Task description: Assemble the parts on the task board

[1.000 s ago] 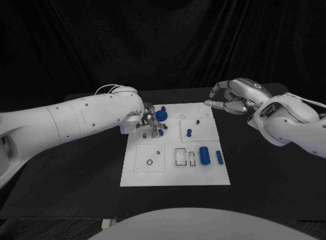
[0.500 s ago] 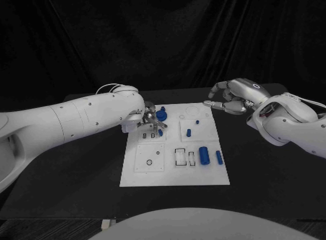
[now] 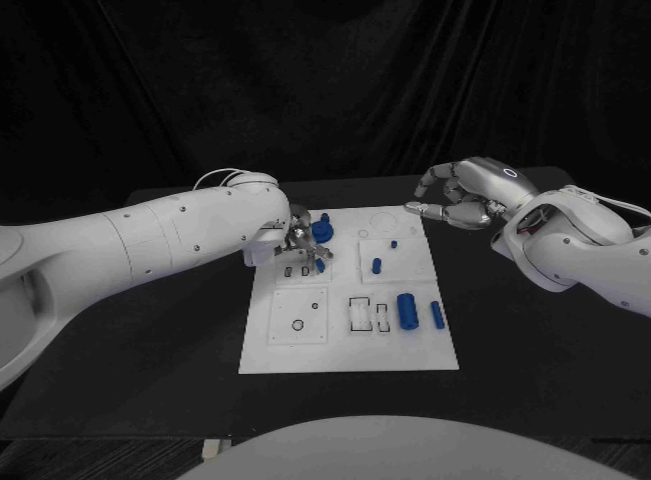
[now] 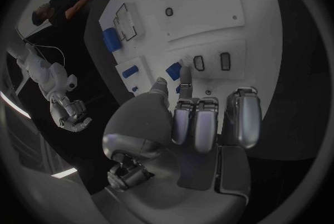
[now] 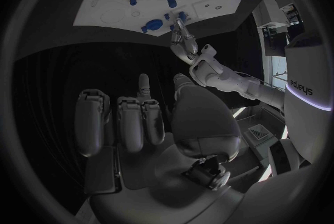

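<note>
Now the task board (image 3: 348, 345) lies in the middle of the black table (image 3: 541, 350). The left hand (image 3: 299, 245) is over the far left part of the board, just beside a round blue part (image 3: 322, 231) near the far edge. Whether its fingers (image 4: 197, 123) pinch the small blue piece (image 4: 174, 71) under them, I cannot tell. The right hand (image 3: 462, 200) hovers over the table just past the far right corner of the board, its fingers curled in, holding nothing. On the near right part of the board lie a thick blue cylinder (image 3: 407, 307) and a thinner blue pin (image 3: 438, 315) side by side. A short blue peg (image 3: 377, 265) sits near the middle of the board.
</note>
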Robot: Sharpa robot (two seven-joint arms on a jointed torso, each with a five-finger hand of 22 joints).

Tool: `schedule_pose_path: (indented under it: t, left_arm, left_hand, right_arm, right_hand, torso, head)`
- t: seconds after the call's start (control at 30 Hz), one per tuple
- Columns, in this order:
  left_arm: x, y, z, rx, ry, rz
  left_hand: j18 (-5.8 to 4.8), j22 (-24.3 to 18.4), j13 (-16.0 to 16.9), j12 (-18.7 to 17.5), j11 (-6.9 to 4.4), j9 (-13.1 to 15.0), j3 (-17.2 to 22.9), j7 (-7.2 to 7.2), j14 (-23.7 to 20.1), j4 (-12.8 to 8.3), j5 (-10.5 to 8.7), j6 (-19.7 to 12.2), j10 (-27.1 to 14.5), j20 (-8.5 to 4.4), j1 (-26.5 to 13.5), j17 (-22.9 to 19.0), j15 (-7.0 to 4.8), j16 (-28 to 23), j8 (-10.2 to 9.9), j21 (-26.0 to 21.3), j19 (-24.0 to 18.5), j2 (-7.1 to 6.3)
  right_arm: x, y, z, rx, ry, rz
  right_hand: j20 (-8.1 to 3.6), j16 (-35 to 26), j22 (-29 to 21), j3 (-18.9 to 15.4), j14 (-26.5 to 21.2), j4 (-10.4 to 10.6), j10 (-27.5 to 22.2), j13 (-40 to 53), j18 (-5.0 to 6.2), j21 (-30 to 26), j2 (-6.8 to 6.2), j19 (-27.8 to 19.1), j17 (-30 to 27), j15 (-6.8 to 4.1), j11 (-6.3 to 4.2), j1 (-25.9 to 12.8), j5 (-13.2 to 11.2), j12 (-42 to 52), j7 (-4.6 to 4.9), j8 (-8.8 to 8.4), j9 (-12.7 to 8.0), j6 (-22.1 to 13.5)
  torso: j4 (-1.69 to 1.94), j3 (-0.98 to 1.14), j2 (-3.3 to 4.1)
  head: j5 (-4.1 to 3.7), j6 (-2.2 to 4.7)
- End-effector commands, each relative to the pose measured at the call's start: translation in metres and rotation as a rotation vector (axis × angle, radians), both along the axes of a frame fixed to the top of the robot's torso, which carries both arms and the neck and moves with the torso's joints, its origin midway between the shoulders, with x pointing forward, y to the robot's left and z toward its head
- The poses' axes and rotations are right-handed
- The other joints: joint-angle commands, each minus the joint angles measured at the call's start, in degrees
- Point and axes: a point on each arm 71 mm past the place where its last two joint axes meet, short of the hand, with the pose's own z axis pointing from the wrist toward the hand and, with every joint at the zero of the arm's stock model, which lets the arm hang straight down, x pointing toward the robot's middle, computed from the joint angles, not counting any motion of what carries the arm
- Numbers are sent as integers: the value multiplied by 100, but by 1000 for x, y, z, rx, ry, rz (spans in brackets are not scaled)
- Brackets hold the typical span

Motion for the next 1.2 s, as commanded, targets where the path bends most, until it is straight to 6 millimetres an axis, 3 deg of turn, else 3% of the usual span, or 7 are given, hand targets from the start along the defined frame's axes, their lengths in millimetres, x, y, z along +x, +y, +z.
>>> schedule_pose_path:
  t: [0.03,0.53,0.7,0.97,1.2]
  left_arm:
    - [-2,-2,-2,-1,20,-19]
    - [-4,-4,-5,1,33,-28]
    - [-4,-6,-7,-8,32,-31]
    - [-2,-7,-7,-34,12,-30]
    - [-1,-6,-7,-41,3,-23]
  left_hand:
    - [43,675,1509,20,-19,-16,-2,-12,605,31,-134,85,590,-25,-53,1510,-18,38,-51,-25,30,10]
    - [46,672,1509,20,-37,-14,43,-35,605,-9,-113,157,590,-39,-31,1510,-33,38,-80,-40,26,22]
    - [49,673,1509,20,-45,-27,155,-40,605,-124,118,150,590,-54,80,1510,-43,38,-178,-63,20,28]
    - [61,663,1509,20,-51,-71,555,-42,605,-442,810,88,590,-65,426,1510,-49,38,-408,-132,-23,18]
    - [75,633,1509,20,-37,-95,714,-21,605,-490,898,45,590,-58,457,1510,-39,38,-496,-184,-79,-4]
  right_arm:
    - [0,0,-1,-3,7,1]
    - [0,0,-2,-6,10,4]
    - [0,-1,-2,-6,10,3]
    - [0,-1,-3,-8,13,1]
    - [0,-1,-4,-10,19,0]
  right_hand:
    - [40,-32,1232,10,517,-12,600,1505,-14,-9,18,257,1150,47,52,28,28,20,3,34,7,18]
    - [43,-43,1225,5,512,-16,600,1505,-8,-29,28,248,1126,51,55,37,31,20,5,44,7,26]
    - [45,-51,1222,1,509,-23,600,1505,-6,-37,23,244,1109,53,58,52,32,20,3,55,8,40]
    - [58,-61,1216,6,505,-75,600,1505,-2,-57,-43,235,1088,62,67,386,-70,20,4,94,-9,72]
    - [61,-64,1214,29,504,-111,600,1505,-1,-63,-43,233,1078,64,70,593,-79,20,6,108,-22,78]
  torso:
    - [-2,0,1]
    - [-3,-3,-8]
    - [1,-1,-8]
    - [-1,-3,-2]
    - [0,-4,-3]
  head:
    - [9,-1]
    - [7,-1]
    - [-2,-1]
    - [-23,-1]
    - [-27,-1]
